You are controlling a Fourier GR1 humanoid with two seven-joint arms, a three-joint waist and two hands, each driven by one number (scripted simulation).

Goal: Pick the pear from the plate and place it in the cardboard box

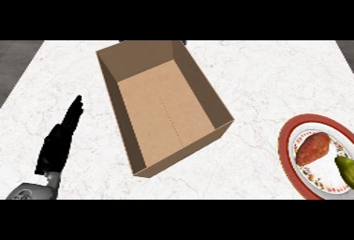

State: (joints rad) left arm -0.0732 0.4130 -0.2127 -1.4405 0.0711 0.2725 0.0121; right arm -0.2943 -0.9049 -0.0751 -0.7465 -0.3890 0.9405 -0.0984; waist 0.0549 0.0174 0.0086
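While the left hand [59,140] was held at the lower left of the frame with its fingers straight and nothing gripped, the green pear [346,169] was seen lying on the plate [284,150] at the right edge, partly cut off by the frame. A reddish-brown food item [313,147] was laid just beside the pear, to its upper left, on the same red-rimmed plate. The open-topped cardboard box [162,117] was set slantwise at the centre of the white marbled tabletop [276,79], between hand and plate.
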